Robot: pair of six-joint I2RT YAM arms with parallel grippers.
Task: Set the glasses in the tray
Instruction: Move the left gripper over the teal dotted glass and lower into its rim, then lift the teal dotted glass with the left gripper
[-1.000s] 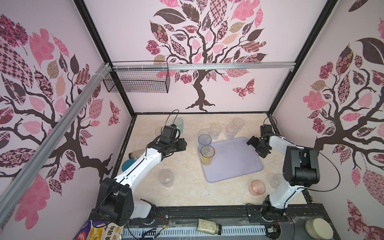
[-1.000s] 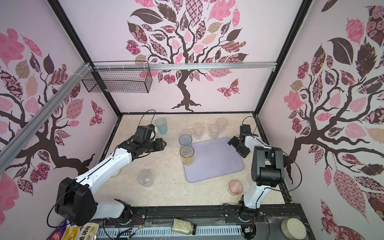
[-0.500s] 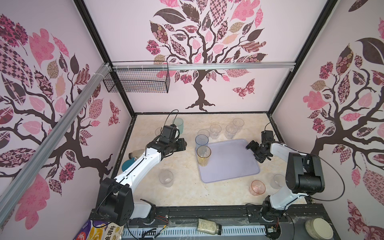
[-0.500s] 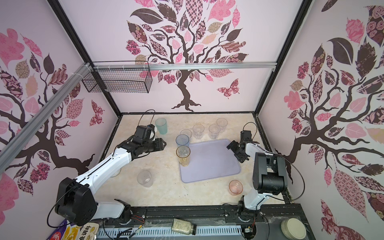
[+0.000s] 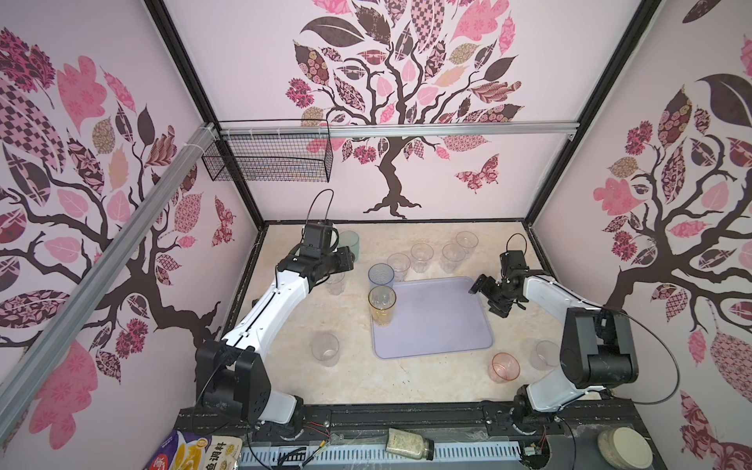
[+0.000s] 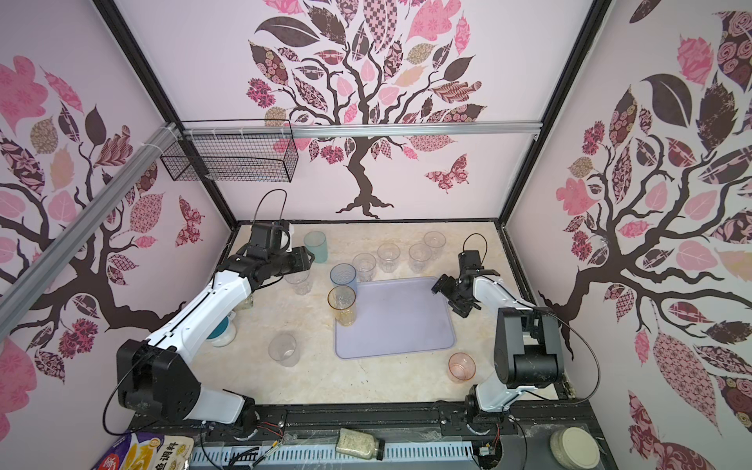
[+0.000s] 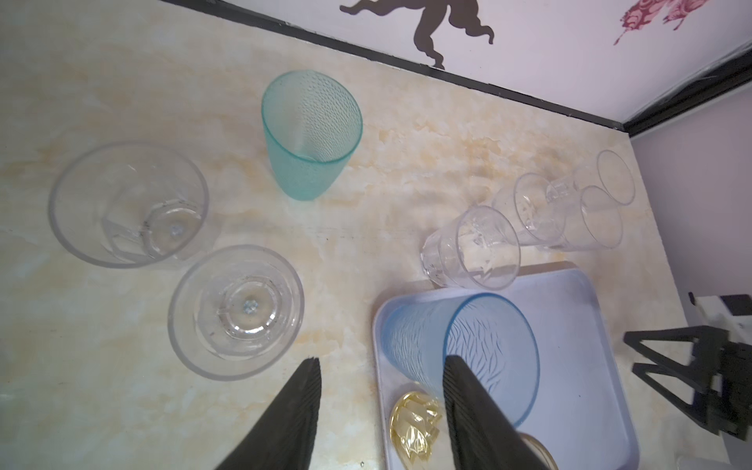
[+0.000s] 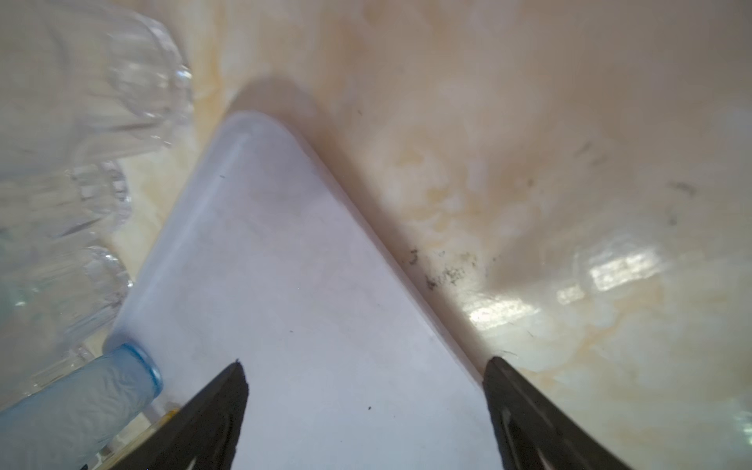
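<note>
My right jaws, wide open and empty, have slid the flat pale lavender plastic tray [image 5: 439, 325] leftward, tall amber tumbler [image 5: 382, 305] and blue-grey tumbler [image 5: 381, 276] aboard, nearer my half-open, empty left jaws for loading.

You see the tray [image 5: 439, 325] on the table [image 5: 354, 386], right of its middle, with two tall glasses [image 5: 381, 305] standing in it along its left edge. Behind it runs a row of four short glasses [image 5: 421, 256]; another short glass [image 5: 325, 349] stands left of its near corner.
</note>
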